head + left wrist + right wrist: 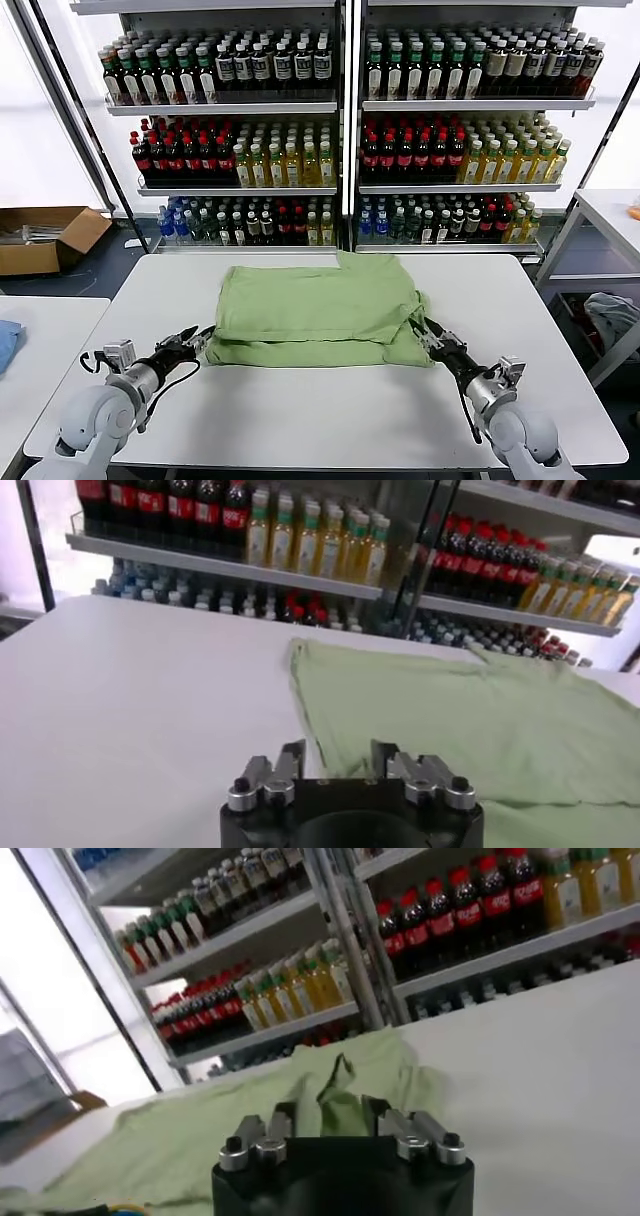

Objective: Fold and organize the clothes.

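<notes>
shirt: the light green polo shirt [318,313] lay in the middle of the white table [300,420], already doubled over into a wide, roughly rectangular stack, near hem running along the side facing the robot
left gripper: the left gripper [196,342] sat low over the tabletop right at the shirt's near left corner, fingers [290,761] parted with a clear gap, nothing pinched between them as far as I could tell
right gripper: the right gripper [428,335] was at the near right corner, where the fabric bunched up into a little ridge; fingers [376,1114] spread too, and the cloth seemed to sit just past the tips, not clamped
how it'd handle: thin, floppy stuff, super light, zero stiffness. My guess was it would sag and slide on that smooth table the second one side got lifted, and layers could slip apart
where to grab: I'd say pinch both near corners together, catching all the layers at the hem edge, and keep the two sides level. The rumpled right corner looked like the tricky one, easy to snag only the top layer
how far along: looked like at least one fold was in, still more folding to go
background: shelves of bottles [340,130] behind the table, cardboard box [45,238] on the floor off to the left
</notes>
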Controlling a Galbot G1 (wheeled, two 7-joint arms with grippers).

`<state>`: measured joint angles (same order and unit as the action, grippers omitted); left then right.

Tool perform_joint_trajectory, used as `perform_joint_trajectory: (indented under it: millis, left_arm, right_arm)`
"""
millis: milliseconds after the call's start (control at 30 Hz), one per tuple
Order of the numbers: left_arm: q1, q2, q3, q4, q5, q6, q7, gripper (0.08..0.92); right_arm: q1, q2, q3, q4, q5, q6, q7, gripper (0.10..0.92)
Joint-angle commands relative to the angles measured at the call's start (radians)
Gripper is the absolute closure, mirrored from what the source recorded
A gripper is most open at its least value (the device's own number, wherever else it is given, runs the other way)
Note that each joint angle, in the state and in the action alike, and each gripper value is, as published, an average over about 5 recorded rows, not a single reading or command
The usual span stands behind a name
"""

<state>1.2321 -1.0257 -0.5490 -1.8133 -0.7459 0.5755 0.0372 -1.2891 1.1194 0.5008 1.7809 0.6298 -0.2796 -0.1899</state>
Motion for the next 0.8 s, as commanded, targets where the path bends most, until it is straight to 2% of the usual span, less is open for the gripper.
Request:
perform_joint_trajectory:
  millis: [33, 100, 200, 267, 400, 500, 800]
  left_arm:
    - [0.06, -0.009, -0.006, -0.035, 0.016, 0.001, -0.009, 0.372]
    - [0.062, -0.023, 0.005, -0.03, 0.028, 0.001, -0.01, 0.32]
    - [0.062, -0.041, 0.014, -0.028, 0.034, 0.001, -0.011, 0.237]
    - [0.061, -0.047, 0.019, -0.03, 0.035, 0.001, -0.011, 0.198]
    - [0.055, -0.05, 0.031, -0.019, 0.036, 0.001, -0.01, 0.181]
    - [0.047, -0.053, 0.036, -0.006, 0.035, 0.001, -0.011, 0.22]
    - [0.043, -0.054, 0.04, 0.019, 0.033, 0.001, -0.004, 0.472]
  right_arm:
    - [-0.109, -0.002, 0.017, 0.05, -0.135, -0.007, 0.028, 0.272]
    - [-0.109, 0.002, 0.013, 0.047, -0.136, -0.011, 0.026, 0.232]
    - [-0.098, 0.009, -0.001, 0.038, -0.136, -0.016, 0.028, 0.243]
    - [-0.086, 0.016, -0.011, 0.03, -0.135, -0.017, 0.031, 0.292]
    - [-0.073, 0.025, -0.02, 0.024, -0.132, -0.016, 0.03, 0.405]
    - [-0.071, 0.025, -0.023, 0.021, -0.131, -0.014, 0.027, 0.483]
    - [-0.072, 0.019, -0.028, 0.014, -0.125, -0.009, 0.014, 0.734]
